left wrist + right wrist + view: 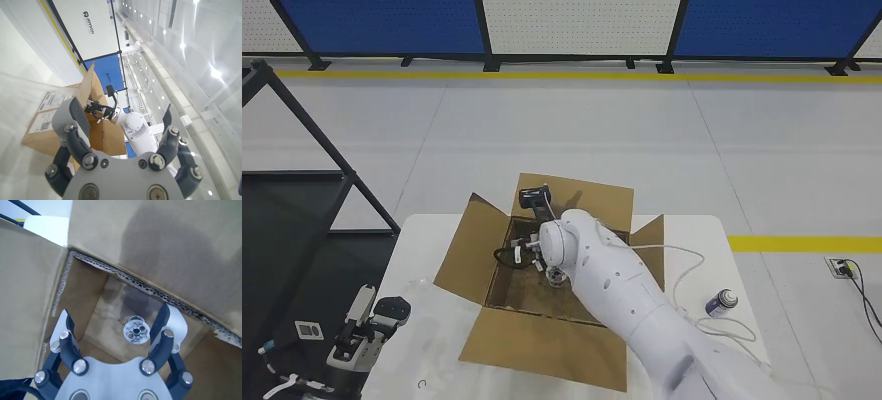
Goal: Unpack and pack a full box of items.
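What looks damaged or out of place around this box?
The cardboard box looks worn: along the fold of one flap the edge is torn and frayed, with the wavy inner layer showing. A corner edge is ragged too. Nothing seems spilled; a small metal wheel lies flat on the box floor.

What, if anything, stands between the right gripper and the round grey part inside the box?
Nothing visible does. The right gripper hangs open inside the cardboard box; the round grey part lies bare on the box floor beyond it, off-centre between the jaws.
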Controlling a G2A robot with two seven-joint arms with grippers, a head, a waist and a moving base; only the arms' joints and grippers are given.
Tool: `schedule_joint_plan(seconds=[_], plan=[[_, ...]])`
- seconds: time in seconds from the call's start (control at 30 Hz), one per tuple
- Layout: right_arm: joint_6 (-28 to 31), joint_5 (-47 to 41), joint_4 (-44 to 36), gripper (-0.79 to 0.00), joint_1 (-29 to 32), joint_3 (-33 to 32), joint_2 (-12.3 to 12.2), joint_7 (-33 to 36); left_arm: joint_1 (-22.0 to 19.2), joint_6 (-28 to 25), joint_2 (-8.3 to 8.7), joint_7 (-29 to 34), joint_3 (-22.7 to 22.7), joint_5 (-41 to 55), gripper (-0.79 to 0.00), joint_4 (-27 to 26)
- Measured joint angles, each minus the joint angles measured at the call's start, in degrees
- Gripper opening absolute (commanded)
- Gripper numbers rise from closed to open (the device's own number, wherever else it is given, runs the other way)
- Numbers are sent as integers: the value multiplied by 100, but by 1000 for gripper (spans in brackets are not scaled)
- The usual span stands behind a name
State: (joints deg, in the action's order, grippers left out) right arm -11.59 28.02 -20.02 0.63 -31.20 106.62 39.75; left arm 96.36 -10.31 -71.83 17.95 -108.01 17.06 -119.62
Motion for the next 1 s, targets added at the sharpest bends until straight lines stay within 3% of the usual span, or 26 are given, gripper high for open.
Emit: schedule_joint_plan(seconds=[0.17, 0.4, 0.5, 0.63, 0.73, 1.0], plan=[[-472, 446, -1228, 0, 362, -180, -391, 353, 0, 0, 0, 0, 0, 0, 0, 0], [-1623, 2124, -4516, 0, 1727, -922, -1351, 1558, 0, 0, 0, 0, 0, 0, 0, 0], [-1558, 2941, -6022, 0, 2546, -1431, -1733, 2119, 0, 0, 0, 0, 0, 0, 0, 0], [-1101, 3502, -7508, 0, 3457, -1971, -2011, 2429, 0, 0, 0, 0, 0, 0, 0, 0], [-834, 3558, -7997, 0, 3783, -2169, -2078, 2491, 0, 0, 0, 0, 0, 0, 0, 0], [-844, 3559, -7986, 0, 3776, -2165, -2076, 2494, 0, 0, 0, 0, 0, 0, 0, 0]])
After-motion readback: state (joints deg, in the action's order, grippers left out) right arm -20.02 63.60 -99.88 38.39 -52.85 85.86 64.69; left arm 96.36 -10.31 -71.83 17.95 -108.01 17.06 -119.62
